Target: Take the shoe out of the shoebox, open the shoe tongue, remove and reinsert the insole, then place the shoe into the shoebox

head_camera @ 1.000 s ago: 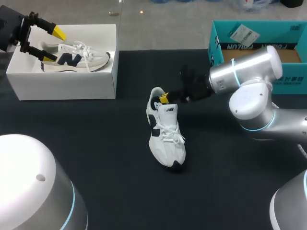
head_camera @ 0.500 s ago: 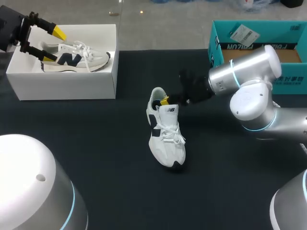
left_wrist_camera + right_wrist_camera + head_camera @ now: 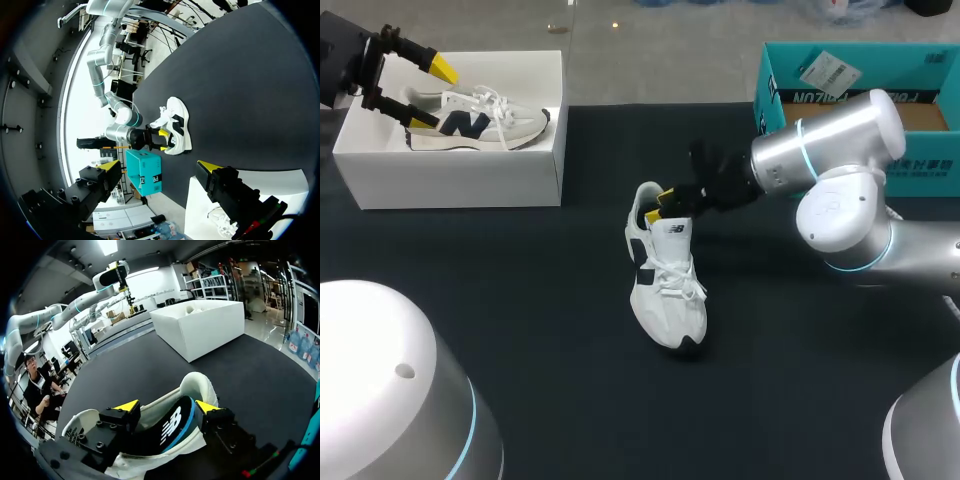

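I'm holding R gripper (image 3: pixel 166 407) spread, its 2 fingers straddling the shoe's insole (image 3: pixel 172 426). L gripper (image 3: pixel 430 95) is hanging spread over the shoebox (image 3: pixel 520 170).

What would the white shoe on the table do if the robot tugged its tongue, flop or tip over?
The tongue would probably bend easily; it looks thin and soft. The shoe looks light and stands free on its flat sole, so a hard tug might tip it. It probably won't roll.
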